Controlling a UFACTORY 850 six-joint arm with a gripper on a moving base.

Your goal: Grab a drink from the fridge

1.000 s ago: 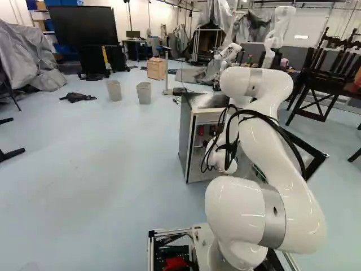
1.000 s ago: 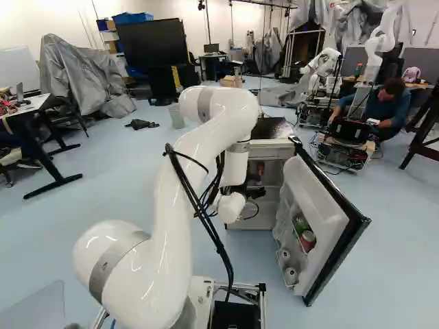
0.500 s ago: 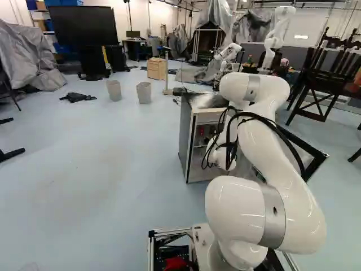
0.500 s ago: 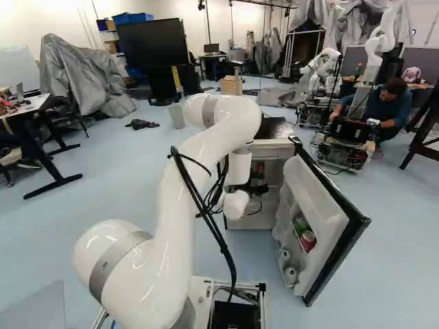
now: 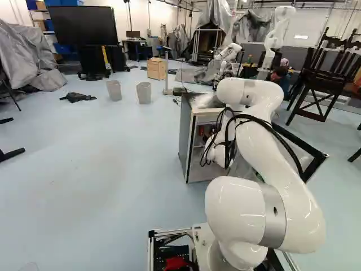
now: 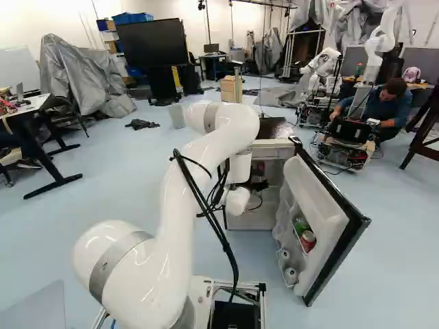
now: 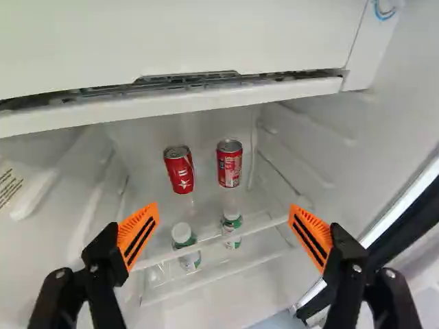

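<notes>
The gripper [image 6: 258, 185] is in the mouth of the fridge [image 6: 274, 145]. Right of it the door [image 6: 317, 199] hangs open, a red can [image 6: 308, 240] racked lower than the gripper. Well beyond it stands a wooden box [image 6: 229, 89].

Bright, diffuse light; small glare spots on white arm [image 5: 234, 209].

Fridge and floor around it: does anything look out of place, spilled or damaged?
In the fridge nothing stands out: both red cans stand upright, with no spill visible. Odd is a crumpled dark bundle, perhaps cloth, on the floor at the left of the left base view, looking dropped.
</notes>
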